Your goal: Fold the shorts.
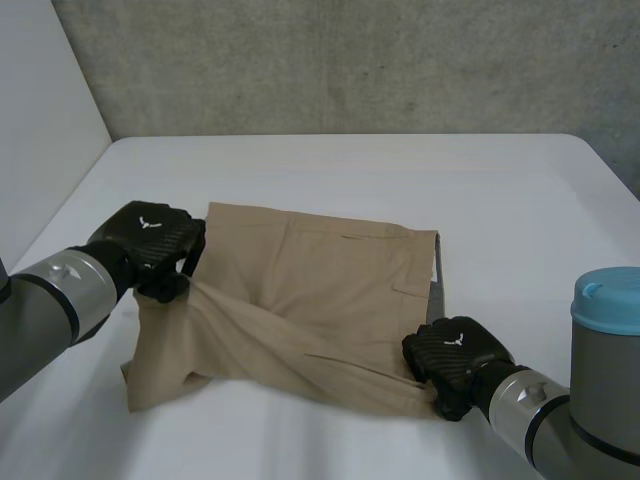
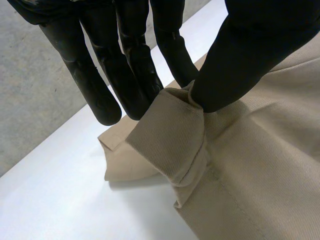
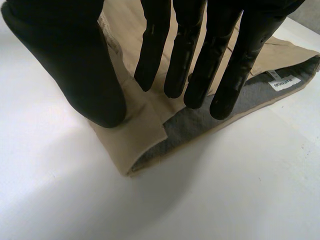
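Tan twill shorts (image 1: pixel 330 280) lie mid white table (image 1: pixel 350 170), cloth taut between hands. Left hand (image 1: pixel 150 245) pinches lifted leg hem, right hand (image 1: pixel 455 360) pinches near waistband corner — fold seemingly just begun, carry-over left.

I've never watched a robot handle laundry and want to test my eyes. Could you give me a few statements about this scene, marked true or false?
1. The shorts are beige. True.
2. The left hand pinches a hem of the shorts. True.
3. The right hand hangs in the air, far from the shorts. False: it holds the shorts' near corner.
4. The shorts' inner lining is red. False: it is grey, with a white label.
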You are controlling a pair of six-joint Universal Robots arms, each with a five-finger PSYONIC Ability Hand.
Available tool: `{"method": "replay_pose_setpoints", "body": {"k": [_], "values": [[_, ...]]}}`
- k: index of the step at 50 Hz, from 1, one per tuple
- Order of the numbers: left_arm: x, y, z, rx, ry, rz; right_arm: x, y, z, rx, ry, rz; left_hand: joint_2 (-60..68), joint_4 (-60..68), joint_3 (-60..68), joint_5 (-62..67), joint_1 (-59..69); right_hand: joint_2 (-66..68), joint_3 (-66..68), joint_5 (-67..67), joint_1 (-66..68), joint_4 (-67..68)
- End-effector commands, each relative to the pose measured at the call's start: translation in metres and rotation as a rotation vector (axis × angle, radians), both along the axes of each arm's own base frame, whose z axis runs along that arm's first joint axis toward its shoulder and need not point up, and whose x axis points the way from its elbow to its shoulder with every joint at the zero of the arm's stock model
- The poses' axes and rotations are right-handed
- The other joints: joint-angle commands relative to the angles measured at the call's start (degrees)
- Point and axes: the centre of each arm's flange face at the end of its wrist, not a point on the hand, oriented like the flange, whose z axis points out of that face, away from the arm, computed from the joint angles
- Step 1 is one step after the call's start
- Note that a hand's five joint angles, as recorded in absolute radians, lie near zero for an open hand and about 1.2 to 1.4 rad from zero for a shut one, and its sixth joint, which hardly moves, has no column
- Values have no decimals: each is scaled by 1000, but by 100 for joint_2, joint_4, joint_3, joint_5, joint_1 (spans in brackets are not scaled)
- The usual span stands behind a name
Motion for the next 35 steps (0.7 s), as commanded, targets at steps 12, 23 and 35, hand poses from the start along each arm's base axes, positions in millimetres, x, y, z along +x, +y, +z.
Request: {"method": "replay_pose_setpoints", "body": {"k": [12,23,35], "values": [[2,-13,-5,-39,-5,53,2,9,0,9,8,18,1118,1130,1168,1409,1538,-718,-715,-720,-4,-704],[2,-14,-7,-32,-8,59,12,17,-5,9,-4,66,1118,1130,1168,1409,1538,2601,2605,2600,3316,2616],[8,20,8,-11,-20,38,8,12,58,-233,-101,53,1118,1130,1168,1409,1538,3027,3030,3025,3741,3041]]}}
